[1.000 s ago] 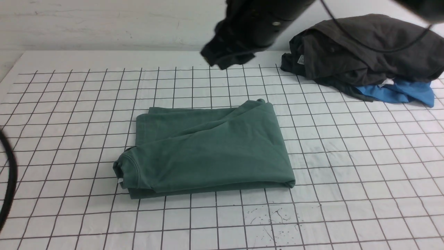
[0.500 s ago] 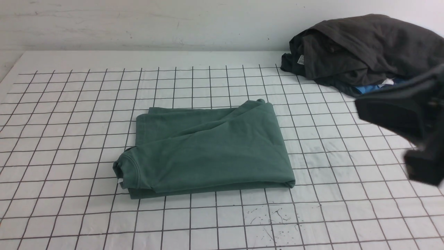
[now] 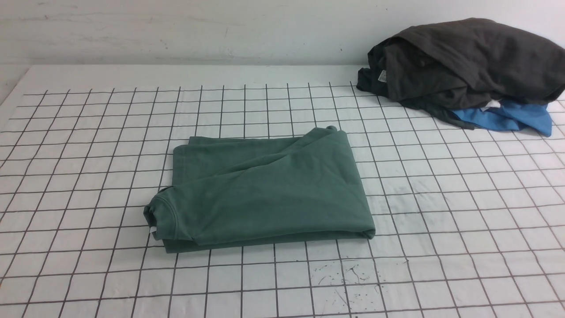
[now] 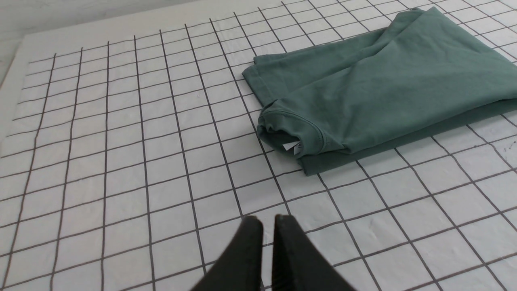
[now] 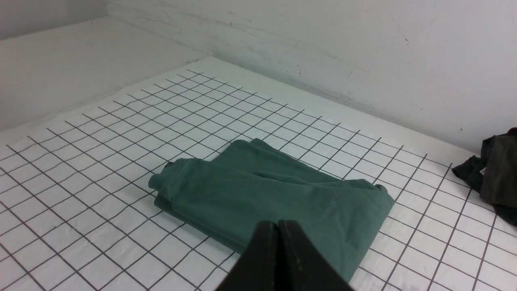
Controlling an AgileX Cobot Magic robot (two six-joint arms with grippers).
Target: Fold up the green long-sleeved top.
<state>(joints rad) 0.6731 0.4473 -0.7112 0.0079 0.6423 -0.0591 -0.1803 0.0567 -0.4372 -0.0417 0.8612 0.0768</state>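
Green long-sleeved top [image 3: 265, 190] folded on gridded table [image 3: 441, 221], left hand [image 4: 268, 220] and right hand [image 5: 278, 224] clenched, empty, apart from it

You get bright, even, cool-tinted light across the white grid table [image 3: 441, 212], with only soft, thin shadows under the cloth edges and no glare. All three views are sharp (the wrist views' near black fingertips [image 4: 250, 242] look slightly soft).

shirt [image 3: 265, 190] mid counter [image 3: 441, 247]; clothes pile [image 3: 463, 66] far right at the back, well apart from shirt
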